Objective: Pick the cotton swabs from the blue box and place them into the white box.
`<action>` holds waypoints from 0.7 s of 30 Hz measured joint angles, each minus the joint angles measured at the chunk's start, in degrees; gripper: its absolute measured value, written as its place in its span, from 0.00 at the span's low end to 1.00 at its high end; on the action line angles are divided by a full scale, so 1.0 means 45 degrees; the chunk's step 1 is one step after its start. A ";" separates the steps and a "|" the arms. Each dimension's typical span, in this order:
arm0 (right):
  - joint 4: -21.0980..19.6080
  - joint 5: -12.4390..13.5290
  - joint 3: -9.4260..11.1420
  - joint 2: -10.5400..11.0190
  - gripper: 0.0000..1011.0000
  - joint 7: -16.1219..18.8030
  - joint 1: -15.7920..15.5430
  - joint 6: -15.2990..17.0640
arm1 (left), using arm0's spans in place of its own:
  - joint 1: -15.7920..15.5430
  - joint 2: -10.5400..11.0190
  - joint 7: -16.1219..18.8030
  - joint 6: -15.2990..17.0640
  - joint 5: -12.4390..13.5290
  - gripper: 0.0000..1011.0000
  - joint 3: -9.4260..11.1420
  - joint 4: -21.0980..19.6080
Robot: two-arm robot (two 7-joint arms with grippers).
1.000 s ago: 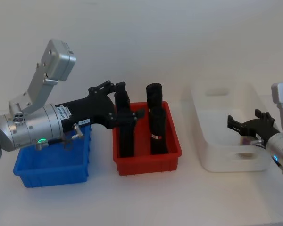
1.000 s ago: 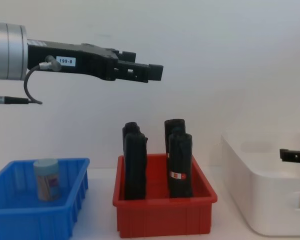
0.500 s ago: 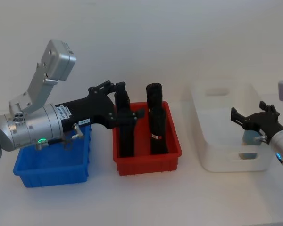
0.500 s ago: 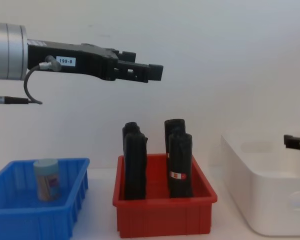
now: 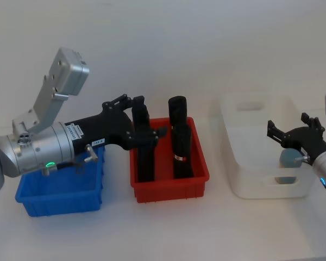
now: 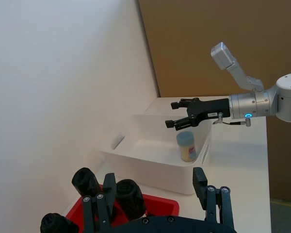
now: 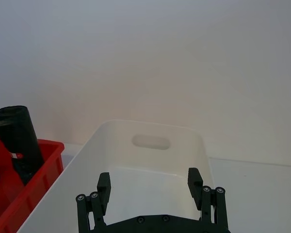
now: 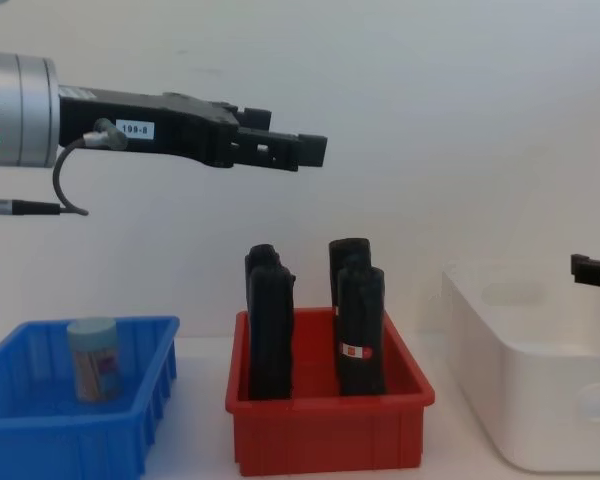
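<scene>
One cotton swabs jar [image 8: 93,358] with a pale blue lid stands upright in the blue box [image 8: 80,440]. A second cotton swabs jar [image 5: 288,159] stands inside the white box [image 5: 261,185], at its near right side. Above that jar my right gripper [image 5: 287,130] hovers open and empty, with the jar [image 6: 186,145] just below it in the left wrist view. The left gripper [image 5: 148,117] hangs open and empty high over the red bin, its arm crossing above the blue box [image 5: 60,206].
Between the two boxes sits a red bin [image 5: 168,190] holding several tall black upright objects [image 5: 178,136]. They reach well above its rim, under the left gripper [image 8: 300,150]. A white wall stands close behind the table.
My right gripper has risen, leaving a cotton swabs jar standing in the white box. The left arm has barely moved.
</scene>
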 joint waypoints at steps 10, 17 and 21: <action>-0.1387 0.0125 -0.0104 0.0146 0.99 -0.0094 -0.1034 0.0032 | 0.0496 -0.0100 0.1399 -0.0375 0.0197 0.99 0.0293 -0.0178; -0.2649 0.0246 -0.0195 0.0285 0.99 -0.0188 -0.1985 0.0061 | 0.0941 -0.0197 0.2685 -0.0712 0.0376 0.99 0.0566 -0.0331; -0.3249 0.0309 -0.0238 0.0351 0.99 -0.0239 -0.2442 0.0071 | 0.1172 -0.0248 0.3335 -0.0884 0.0467 0.99 0.0700 -0.0409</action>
